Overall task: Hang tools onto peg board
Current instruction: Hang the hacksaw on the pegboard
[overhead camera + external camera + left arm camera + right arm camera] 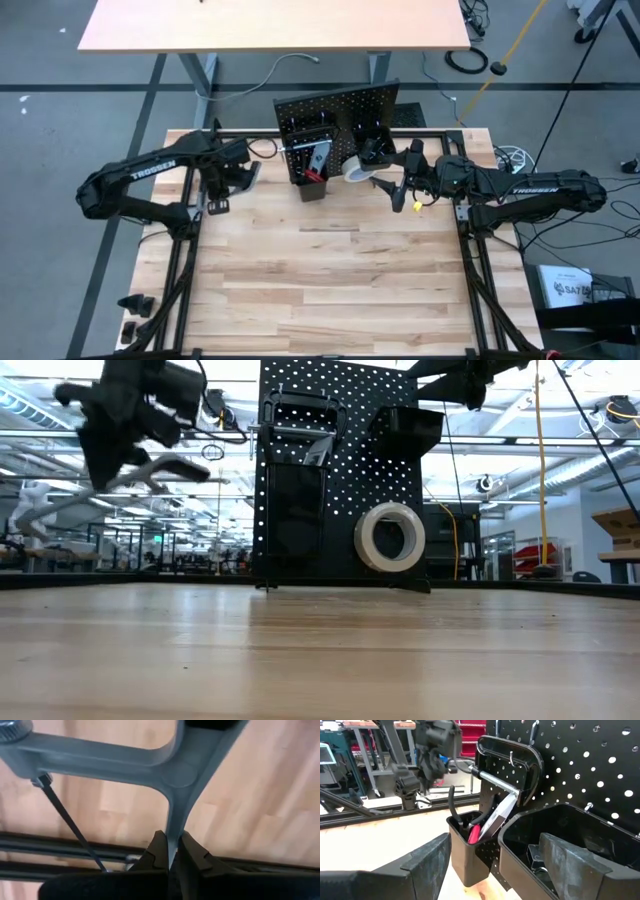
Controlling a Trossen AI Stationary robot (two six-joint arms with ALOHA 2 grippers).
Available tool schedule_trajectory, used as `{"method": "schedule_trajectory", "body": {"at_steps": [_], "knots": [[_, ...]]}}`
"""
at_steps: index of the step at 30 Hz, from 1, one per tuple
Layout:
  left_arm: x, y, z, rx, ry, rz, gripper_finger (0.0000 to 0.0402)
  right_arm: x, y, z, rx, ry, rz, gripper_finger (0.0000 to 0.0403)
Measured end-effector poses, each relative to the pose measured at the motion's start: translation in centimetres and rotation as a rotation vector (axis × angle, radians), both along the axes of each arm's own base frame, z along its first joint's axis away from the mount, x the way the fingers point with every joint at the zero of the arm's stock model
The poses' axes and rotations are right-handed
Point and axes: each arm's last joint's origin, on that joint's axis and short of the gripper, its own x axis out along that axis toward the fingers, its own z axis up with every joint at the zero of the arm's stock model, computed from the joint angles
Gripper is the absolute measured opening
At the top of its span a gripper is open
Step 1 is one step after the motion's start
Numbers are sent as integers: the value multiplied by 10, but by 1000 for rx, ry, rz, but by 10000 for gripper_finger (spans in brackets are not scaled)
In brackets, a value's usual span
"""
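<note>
Your left gripper (pixel 170 857) is clenched on the thin web of the grey bar clamp (pixel 150 765), fingertips pinching it from both sides; the clamp's grey frame and its thin screw rod fill the left wrist view, with bare tabletop behind. From above, you see that gripper (pixel 235 178) raised near the table's left rear area, well to the left of the peg board (pixel 340 112). In the low view the clamp (pixel 150 470) hangs in the air, off the table (pixel 320 650), apart from the board. Your right gripper (pixel 495 865) stands released, jaws wide, nothing between them, close in front of the board's two black bins. The left bin (pixel 470 855) holds pliers with red-and-black handles and a silver flat tool (pixel 500 812) leaning out of it; you cannot tell exactly what that is. The right bin (pixel 560 835) has a small dark item at its bottom, too unclear to name. The black C-clamp (pixel 512 757) hangs on a silver hook above the left bin. The white tape roll (pixel 390 537) sits low on the board's front, to the right of the left bin in the low view; whether it hangs on a hook or rests against the panel cannot be told. From above, the right gripper (pixel 393 185) sits just in front of the board's right side.
</note>
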Motion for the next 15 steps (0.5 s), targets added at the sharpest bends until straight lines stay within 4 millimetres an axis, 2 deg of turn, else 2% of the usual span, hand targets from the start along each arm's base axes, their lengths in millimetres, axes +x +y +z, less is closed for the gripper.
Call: {"method": "schedule_trajectory", "body": {"at_steps": [6,11,15], "knots": [[3,-21,18,-142,-134,13,9,1,2,1,16,-14,74,297],[12,-35,33,-329,-334,-7,8,4,15,13,23,-134,330,297],[19,-48,45,-534,-519,-56,8,11,30,15,34,-185,502,297]]}}
